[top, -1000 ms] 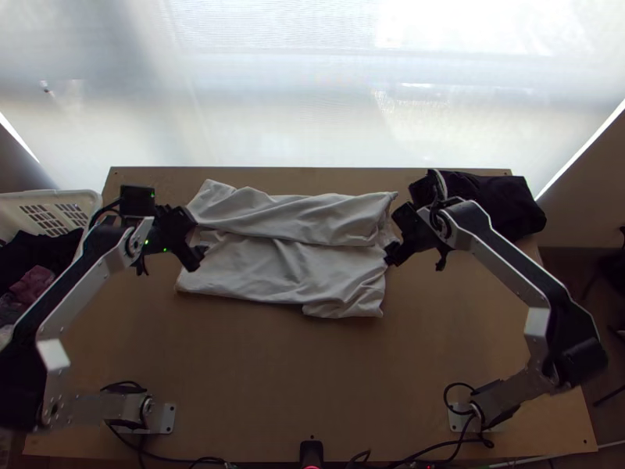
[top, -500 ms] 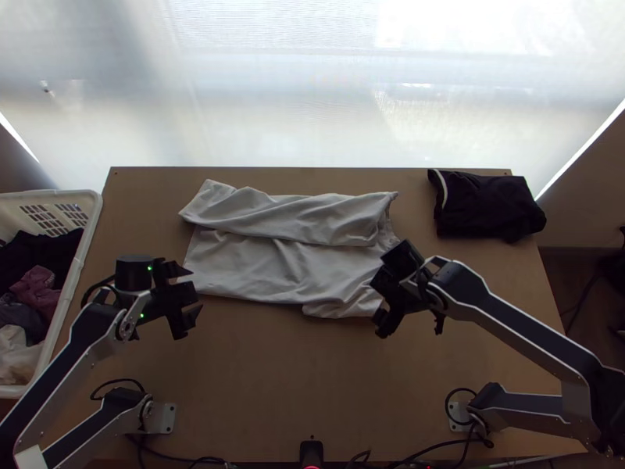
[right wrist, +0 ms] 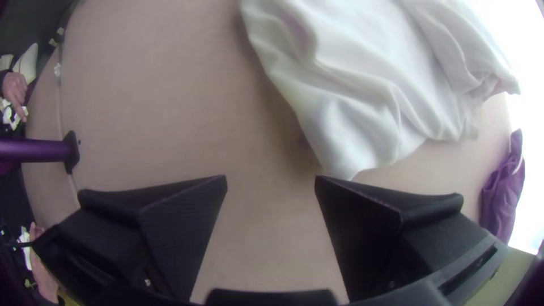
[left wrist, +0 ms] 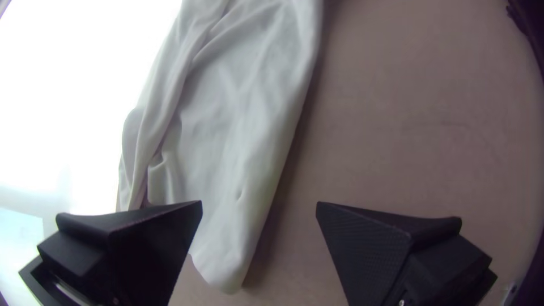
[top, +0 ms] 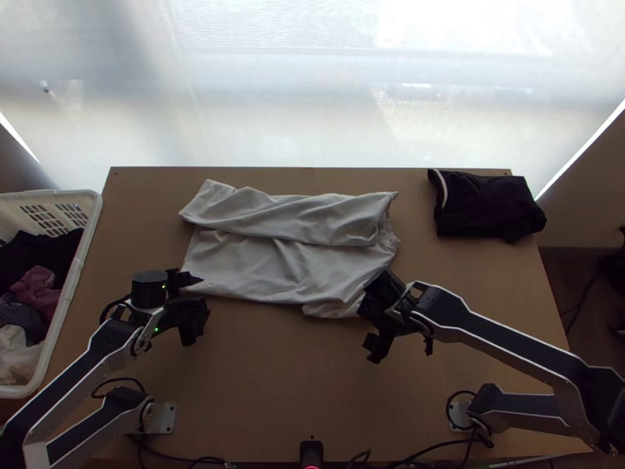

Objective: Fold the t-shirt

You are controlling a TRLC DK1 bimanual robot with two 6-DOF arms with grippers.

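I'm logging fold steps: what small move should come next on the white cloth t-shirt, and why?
Probably lower the left hand and right hand onto the near corners of the white cloth t-shirt and close. Both hands are open and empty by those corners, while its far part lies folded over the rest.

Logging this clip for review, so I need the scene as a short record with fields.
Garment: white t-shirt on the table
Shirt state: wrinkled, partly folded, far strip lying over the rest
Left gripper: open, empty, by the near left corner
Right gripper: open, empty, by the near right corner
Far right: black garment
Far left: white basket of clothes
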